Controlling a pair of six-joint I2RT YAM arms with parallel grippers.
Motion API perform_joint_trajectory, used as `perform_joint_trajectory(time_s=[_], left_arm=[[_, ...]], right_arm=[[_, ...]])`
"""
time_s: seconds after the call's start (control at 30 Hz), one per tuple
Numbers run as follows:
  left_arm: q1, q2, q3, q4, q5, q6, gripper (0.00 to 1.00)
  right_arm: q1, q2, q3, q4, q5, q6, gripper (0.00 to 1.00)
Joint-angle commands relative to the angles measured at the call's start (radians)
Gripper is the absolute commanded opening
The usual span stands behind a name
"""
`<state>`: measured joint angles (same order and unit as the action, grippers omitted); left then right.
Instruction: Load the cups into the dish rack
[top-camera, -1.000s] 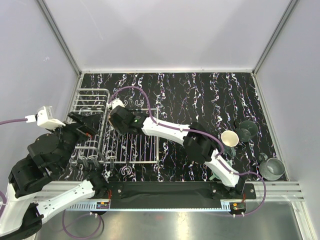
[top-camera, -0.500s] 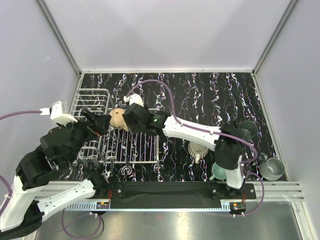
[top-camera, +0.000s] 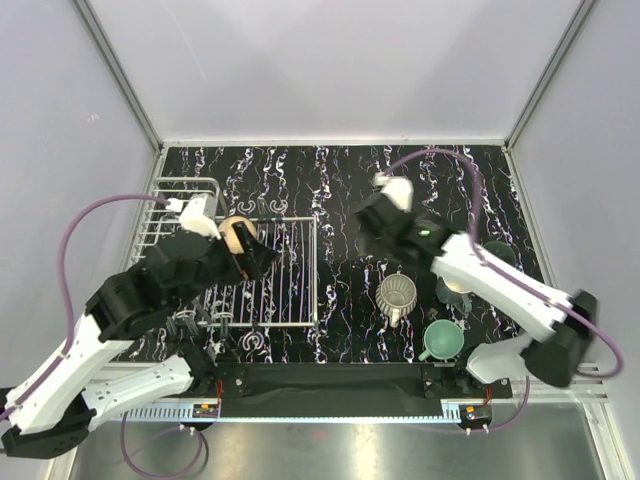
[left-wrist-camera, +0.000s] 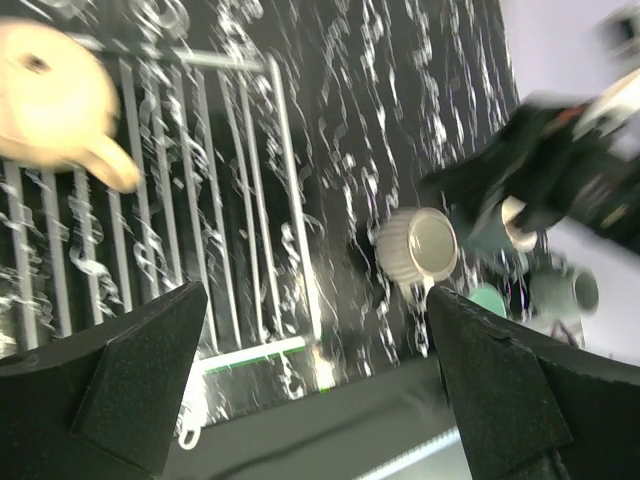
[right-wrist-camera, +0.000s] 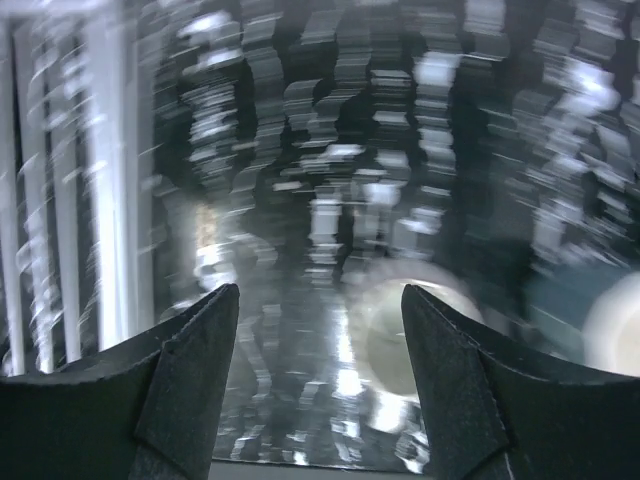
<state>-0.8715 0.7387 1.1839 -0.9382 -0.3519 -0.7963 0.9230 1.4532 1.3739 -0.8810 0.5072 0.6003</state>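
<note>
- Black, white-veined bench (top-camera: 400, 190) between pale walls (top-camera: 330, 70).
- Peach-tan cup (top-camera: 238, 235) rests on the dish rack (top-camera: 295, 285) flat grid, its handle toward the rack's near-right corner; its axis is unclear.
- Left fingers (left-wrist-camera: 130, 380) are spread wide and empty; right fingers (right-wrist-camera: 180, 390) are apart and empty.
</note>
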Motion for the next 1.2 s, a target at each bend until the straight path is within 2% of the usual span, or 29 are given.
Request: perform_joint_trajectory(time_s=[0.0,0.1,0.13,0.23,0.3,0.33,0.37,0.43,0.47,0.7,0.93,1.17], left_arm=[[-0.003,0.040,-0.003,0.065,0.134,-0.006,0.99],[-0.003,0.053,-0.018,0.081,0.182,0.002,0.99],[-0.003,0.054,-0.026,0.094,0.191,0.002,0.99],[-0.003,0.050,-0.055,0.121,0.221,-0.001,0.99],[-0.003,0.047,-0.073,0.134,0.232,-0.004,0.99],[-0.003,0.047,-0.076,0.148,0.237,-0.004,0.99],[-0.003,0.050,-0.078,0.156,0.249,-0.003,0.99],[-0.003,0.057,-0.070,0.168,0.267,0.003,0.99],[-0.003,0.062,-0.066,0.168,0.271,0.008,0.99],[-0.003,0.088,-0.032,0.185,0.303,0.046,0.99],[-0.003,0.105,-0.055,0.251,0.370,0.055,0.99],[-0.003,0.102,-0.052,0.274,0.390,0.046,0.99]], right_arm=[[-0.111,-0.216,-0.078,-0.073,0.031,0.067,0.73],[-0.269,-0.321,-0.088,-0.151,0.037,0.066,0.72],[-0.361,-0.348,-0.085,-0.173,0.042,0.061,0.72],[-0.484,-0.382,-0.084,-0.246,0.086,0.035,0.71],[-0.636,-0.396,-0.090,-0.266,0.090,0.000,0.70],[-0.692,-0.405,-0.101,-0.265,0.076,-0.014,0.70],[-0.808,-0.412,-0.108,-0.248,0.027,-0.045,0.69],[-0.903,-0.419,-0.133,-0.230,-0.028,-0.062,0.69],[-0.994,-0.419,-0.144,-0.217,-0.035,-0.065,0.69],[-1.277,-0.381,-0.245,-0.165,-0.082,-0.071,0.67],[-1.411,-0.366,-0.266,-0.164,-0.081,0.004,0.67],[-1.570,-0.245,-0.248,-0.177,-0.229,0.102,0.67]])
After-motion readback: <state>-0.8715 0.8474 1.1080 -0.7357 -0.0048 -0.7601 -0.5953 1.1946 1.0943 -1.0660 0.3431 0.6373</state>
